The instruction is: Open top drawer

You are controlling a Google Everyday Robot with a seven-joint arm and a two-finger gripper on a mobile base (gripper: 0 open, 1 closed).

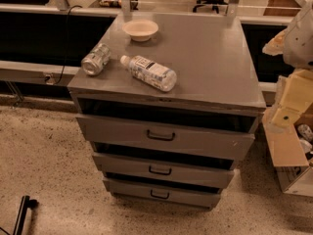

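The top drawer (195, 140) is the widest grey drawer front of the cabinet. Its small black loop handle (161, 136) sits at the centre, and a dark gap shows between the front and the cabinet top. My arm comes in at the right edge, pale and beige. My gripper (284, 115) hangs beside the cabinet's right front corner, higher than the top drawer and well to the right of the handle. It touches nothing on the drawer.
Two narrower grey drawers (161, 170) (160, 194) sit below. On the cabinet top (215, 58) lie a white bowl (140, 30), a tipped can (96, 59) and a lying plastic bottle (149, 72). An open cardboard box (288, 163) stands at the right. A black object (22, 214) lies on the floor at the lower left.
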